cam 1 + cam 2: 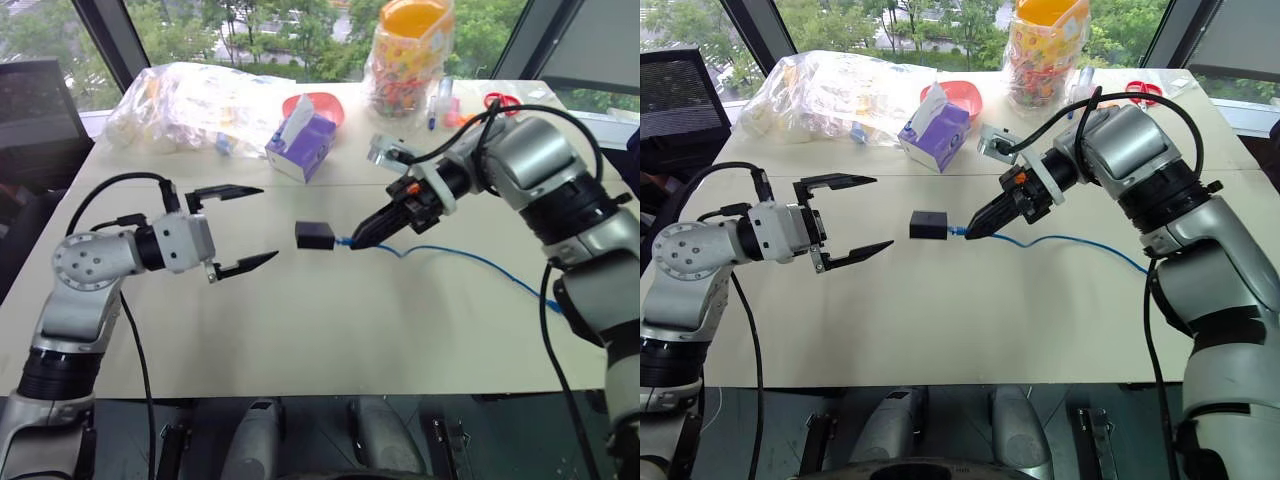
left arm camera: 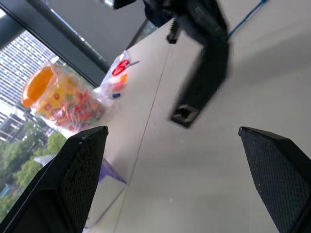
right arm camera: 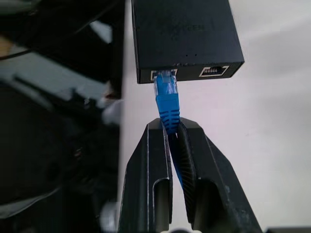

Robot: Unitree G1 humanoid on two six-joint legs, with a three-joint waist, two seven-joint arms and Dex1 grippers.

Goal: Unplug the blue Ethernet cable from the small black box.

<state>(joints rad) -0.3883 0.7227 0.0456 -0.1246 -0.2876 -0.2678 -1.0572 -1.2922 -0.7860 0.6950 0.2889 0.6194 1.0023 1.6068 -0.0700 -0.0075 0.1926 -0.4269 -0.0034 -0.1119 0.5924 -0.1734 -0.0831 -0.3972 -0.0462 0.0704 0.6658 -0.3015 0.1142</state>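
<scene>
Head view: I see right gripper [image 1: 357, 243] clamped on blue Ethernet cable [image 1: 470, 258], small black box [image 1: 314, 235] hanging off plug above table [image 1: 330, 320]. Left gripper [image 1: 258, 226] gapes wide beside box. Right wrist view: plug seated in box port.

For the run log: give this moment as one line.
right gripper: shut on blue Ethernet cable | cable: plugged into small black box | left gripper: open, empty

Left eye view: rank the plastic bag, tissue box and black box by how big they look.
1. Plastic bag.
2. Tissue box.
3. Black box, smallest, though it hangs nearer the camera than the other two.
</scene>
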